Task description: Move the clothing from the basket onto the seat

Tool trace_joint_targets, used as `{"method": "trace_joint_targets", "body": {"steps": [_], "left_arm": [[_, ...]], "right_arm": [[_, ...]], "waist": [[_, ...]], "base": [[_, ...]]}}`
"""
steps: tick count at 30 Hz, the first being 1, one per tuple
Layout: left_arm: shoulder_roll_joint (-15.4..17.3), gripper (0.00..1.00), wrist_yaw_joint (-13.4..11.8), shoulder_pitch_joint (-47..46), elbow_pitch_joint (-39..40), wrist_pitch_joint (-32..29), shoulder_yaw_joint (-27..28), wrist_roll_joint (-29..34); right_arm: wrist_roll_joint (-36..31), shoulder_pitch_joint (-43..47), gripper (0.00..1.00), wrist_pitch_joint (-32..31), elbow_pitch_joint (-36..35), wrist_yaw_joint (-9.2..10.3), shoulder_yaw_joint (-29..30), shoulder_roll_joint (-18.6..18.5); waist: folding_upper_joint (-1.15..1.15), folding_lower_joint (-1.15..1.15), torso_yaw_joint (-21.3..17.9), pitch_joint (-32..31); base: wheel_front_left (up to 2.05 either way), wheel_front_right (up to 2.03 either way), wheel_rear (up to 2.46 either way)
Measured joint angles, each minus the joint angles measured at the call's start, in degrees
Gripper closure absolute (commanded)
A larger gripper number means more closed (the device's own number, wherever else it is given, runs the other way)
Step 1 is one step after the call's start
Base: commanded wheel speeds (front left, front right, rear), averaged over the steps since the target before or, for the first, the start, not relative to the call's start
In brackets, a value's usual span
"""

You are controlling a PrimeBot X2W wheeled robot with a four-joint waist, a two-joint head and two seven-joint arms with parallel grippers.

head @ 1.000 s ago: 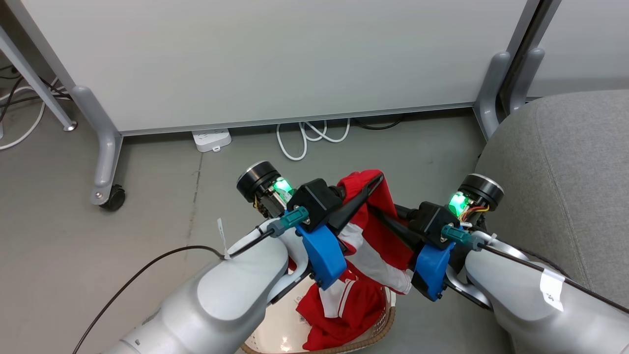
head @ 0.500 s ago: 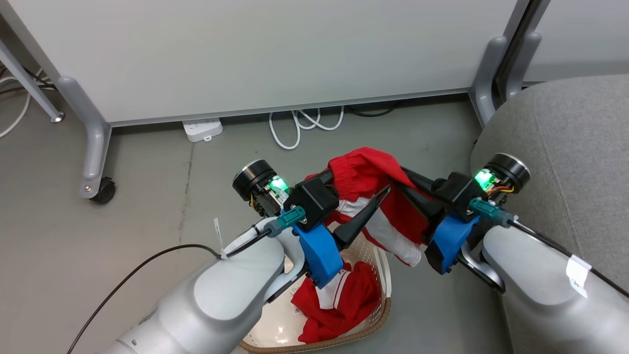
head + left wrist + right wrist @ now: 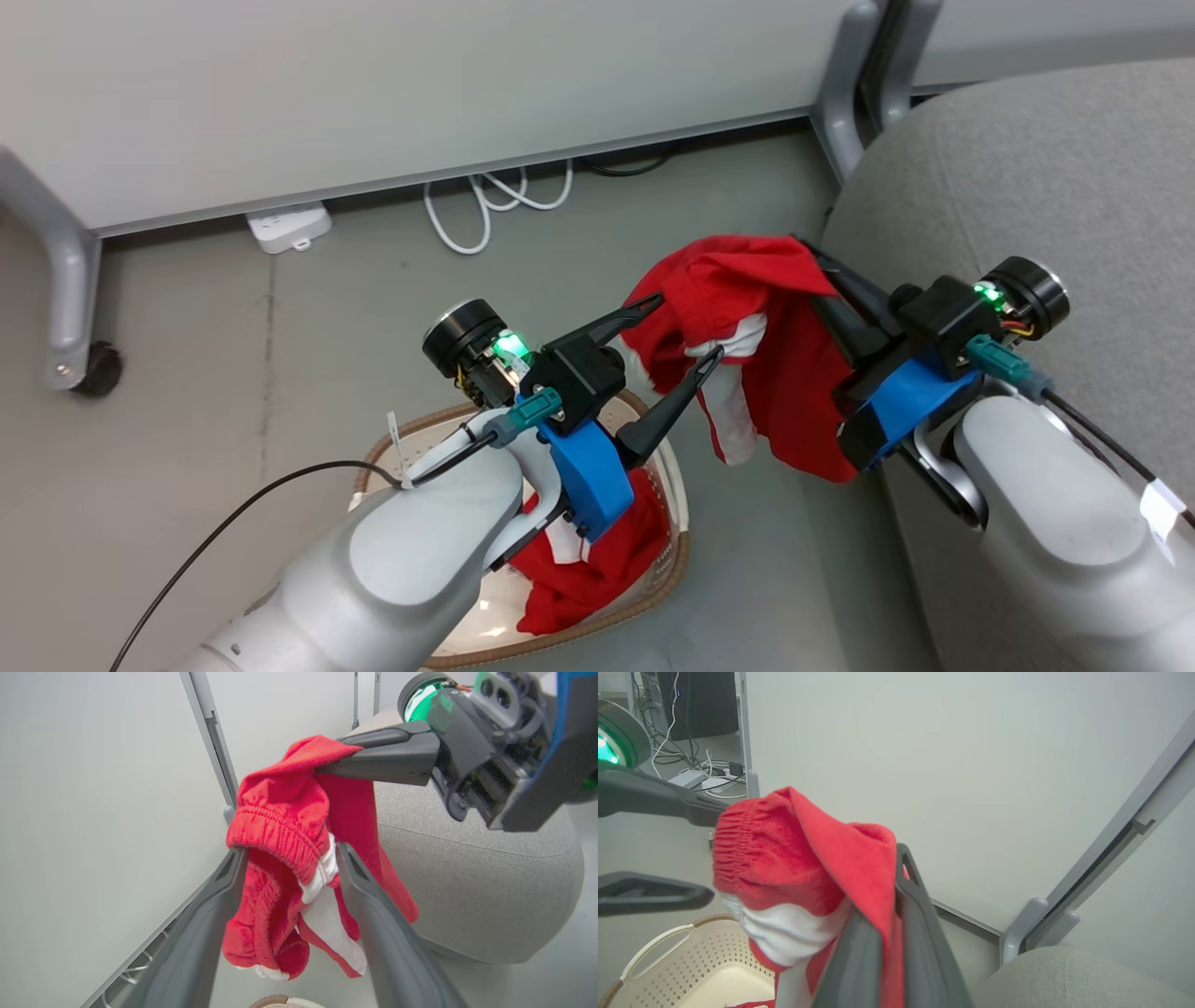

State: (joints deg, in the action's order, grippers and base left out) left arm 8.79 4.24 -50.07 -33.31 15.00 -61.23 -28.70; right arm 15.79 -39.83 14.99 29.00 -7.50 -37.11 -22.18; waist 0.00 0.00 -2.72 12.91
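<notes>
At mid-frame the right pincer (image 3: 814, 259) is clenching the red shorts (image 3: 738, 289) aloft between basket (image 3: 681, 551) and seat (image 3: 1027, 168), while the left pincer (image 3: 684, 327) is gaping released, likely leaving one arm to carry them.

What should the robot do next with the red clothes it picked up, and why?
Probably swing the right pincer rightward until it is over the light grey woven-fabric seat. It is shut on the soft red-and-white garment, which hangs above the floor between the cream perforated plastic basket and the seat. The left pincer is open, so it shouldn't hold the garment back.
</notes>
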Motion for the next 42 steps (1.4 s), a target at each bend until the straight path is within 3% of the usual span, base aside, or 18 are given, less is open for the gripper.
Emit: {"method": "trace_joint_targets", "body": {"steps": [22, 31, 42], "left_arm": [[1.4, 0.00, 0.2, -0.5, 1.9, -0.6, -2.2, 0.8], [1.6, 0.00, 0.2, -0.6, 2.5, -1.3, -3.2, 1.0], [1.5, 0.00, 0.2, -1.1, 2.6, -1.4, -3.8, 0.9]], "right_arm": [[-4.5, 9.9, 1.00, 0.0, -7.6, 0.00, 22.1, 4.4], [-5.1, 13.9, 1.00, 0.0, -9.0, 0.00, 27.3, 6.1], [-5.4, 15.4, 1.00, 0.0, -9.5, 0.00, 29.5, 8.0]], "waist": [[0.00, 0.00, -13.6, 5.1], [0.00, 0.00, -18.1, 6.8], [0.00, 0.00, -19.9, 7.6]], "base": [[0.00, 0.00, 0.00], [0.00, 0.00, 0.00], [0.00, 0.00, 0.00]]}}
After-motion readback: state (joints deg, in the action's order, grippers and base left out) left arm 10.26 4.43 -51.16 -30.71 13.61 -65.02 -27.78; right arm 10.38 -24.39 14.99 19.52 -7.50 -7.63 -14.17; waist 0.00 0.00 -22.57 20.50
